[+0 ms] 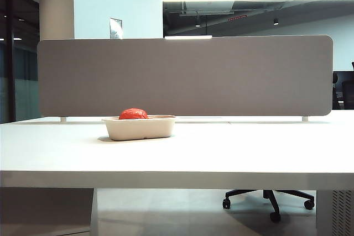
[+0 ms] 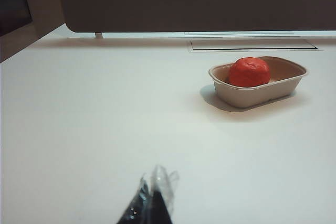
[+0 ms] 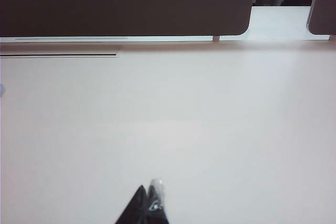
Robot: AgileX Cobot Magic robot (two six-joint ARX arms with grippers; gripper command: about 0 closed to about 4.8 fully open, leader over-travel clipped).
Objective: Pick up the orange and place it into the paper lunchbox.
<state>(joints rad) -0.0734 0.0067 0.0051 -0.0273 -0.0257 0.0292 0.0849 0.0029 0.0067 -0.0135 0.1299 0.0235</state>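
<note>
The reddish-orange dimpled orange (image 2: 249, 72) is seen resting inside the shallow beige paper-pulp lunchbox (image 2: 262, 93), toward its 9 o'clock end in the exterior view. A grey fabric divider panel (image 1: 185, 75) is stood behind the tray at 12 o'clock. The white table (image 1: 221, 153) is otherwise bare; a black office chair base (image 1: 271, 198) is visible beneath. The left gripper (image 2: 153, 198) and right gripper (image 3: 148, 201) are both closed on nothing, held low over the table, well apart from the tray.

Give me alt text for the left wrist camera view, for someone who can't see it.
A reddish orange sits inside an open beige paper lunchbox on a bare white table, in front of a dark divider panel. The left claw, shut, hangs low in the foreground, well short of the box.
</note>
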